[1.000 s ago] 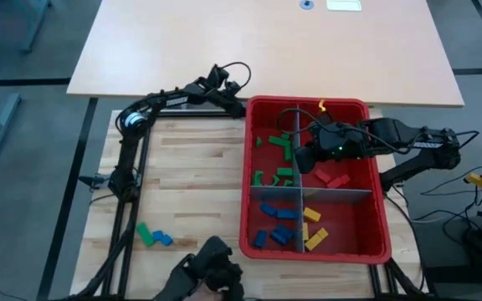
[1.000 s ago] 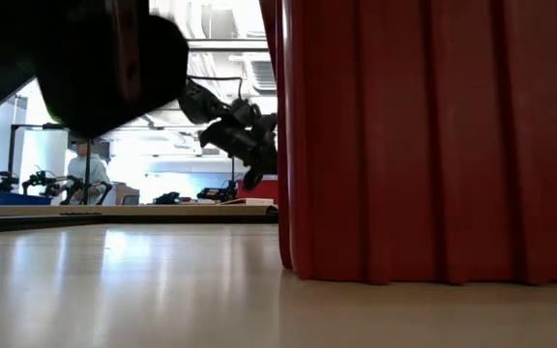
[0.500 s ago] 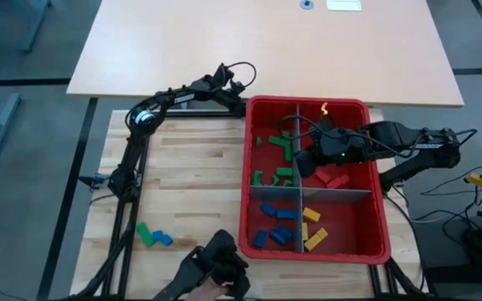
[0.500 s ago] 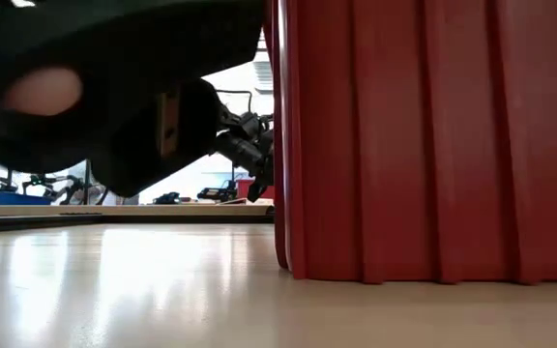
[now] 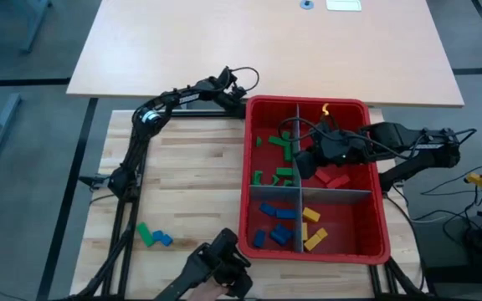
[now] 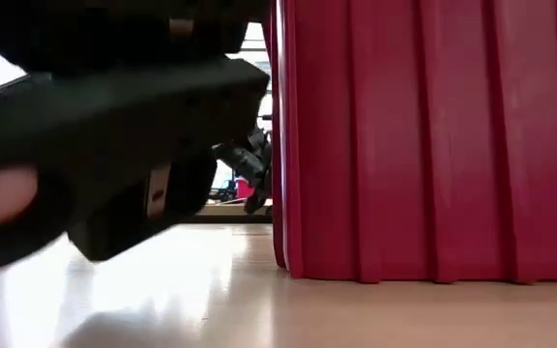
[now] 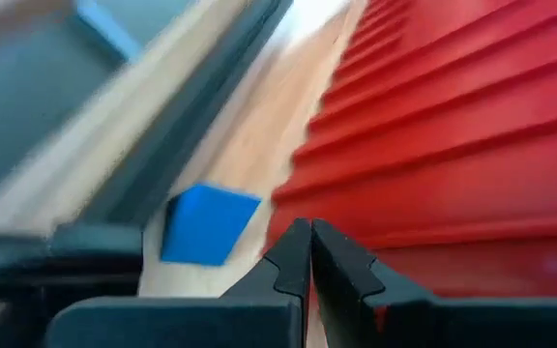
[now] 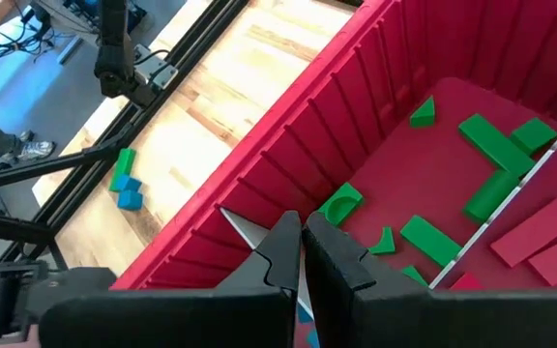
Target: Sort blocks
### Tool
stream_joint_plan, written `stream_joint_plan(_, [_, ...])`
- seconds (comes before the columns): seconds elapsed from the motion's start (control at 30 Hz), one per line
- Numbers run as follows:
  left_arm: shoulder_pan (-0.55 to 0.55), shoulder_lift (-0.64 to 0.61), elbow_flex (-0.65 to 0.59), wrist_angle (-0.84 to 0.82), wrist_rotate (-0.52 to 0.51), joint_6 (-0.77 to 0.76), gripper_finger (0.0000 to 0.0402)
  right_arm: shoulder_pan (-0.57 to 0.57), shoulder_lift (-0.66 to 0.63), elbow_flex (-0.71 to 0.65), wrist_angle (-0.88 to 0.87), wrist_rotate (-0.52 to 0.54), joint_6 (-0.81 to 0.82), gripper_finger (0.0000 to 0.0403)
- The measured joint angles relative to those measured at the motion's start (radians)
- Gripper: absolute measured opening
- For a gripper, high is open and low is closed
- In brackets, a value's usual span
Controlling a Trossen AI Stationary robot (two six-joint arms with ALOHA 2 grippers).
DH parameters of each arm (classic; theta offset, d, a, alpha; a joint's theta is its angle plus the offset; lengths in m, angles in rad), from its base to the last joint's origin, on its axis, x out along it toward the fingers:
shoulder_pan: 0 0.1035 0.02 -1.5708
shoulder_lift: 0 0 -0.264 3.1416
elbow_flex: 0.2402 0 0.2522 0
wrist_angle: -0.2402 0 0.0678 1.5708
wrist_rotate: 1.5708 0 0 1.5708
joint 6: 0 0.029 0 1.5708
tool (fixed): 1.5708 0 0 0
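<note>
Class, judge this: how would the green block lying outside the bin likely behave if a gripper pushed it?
The green block looks rigid and flat-sided, so it would probably slide on the wooden table, not roll. It touches a blue block, which it might nudge along.

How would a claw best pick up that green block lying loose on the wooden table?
From straight above, pinching the green block across its narrow width near its free end. It lies flat and slanted, and a blue block sits against its other end, so that side is crowded.

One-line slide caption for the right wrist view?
Right gripper, fingers together, above the red bin, green blocks and red blocks split by a grey divider.
</note>
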Motion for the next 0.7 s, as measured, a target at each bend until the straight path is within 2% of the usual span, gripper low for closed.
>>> stream_joint_plan(0.3, [-0.006, 0.062, 0.081, -0.088, 0.023, 0.018, 0.0000, 0.012, 0.000, 0.000, 0.000, 0.006, 0.004, 0.0000])
stream_joint_plan(0.5, [-0.006, 0.063, 0.083, -0.103, 0.016, 0.022, 0.0000, 0.015, 0.000, 0.000, -0.004, 0.023, -0.004, 0.0000])
stream_joint_plan(0.6, [-0.006, 0.063, 0.088, -0.111, -0.010, 0.003, 0.0000, 0.015, 0.000, 0.000, -0.004, 0.024, -0.004, 0.0000])
stream_joint_plan(0.7, [-0.010, 0.064, 0.102, -0.176, -0.118, -0.004, 0.0000, 0.015, 0.000, 0.000, -0.004, 0.023, -0.004, 0.0000])
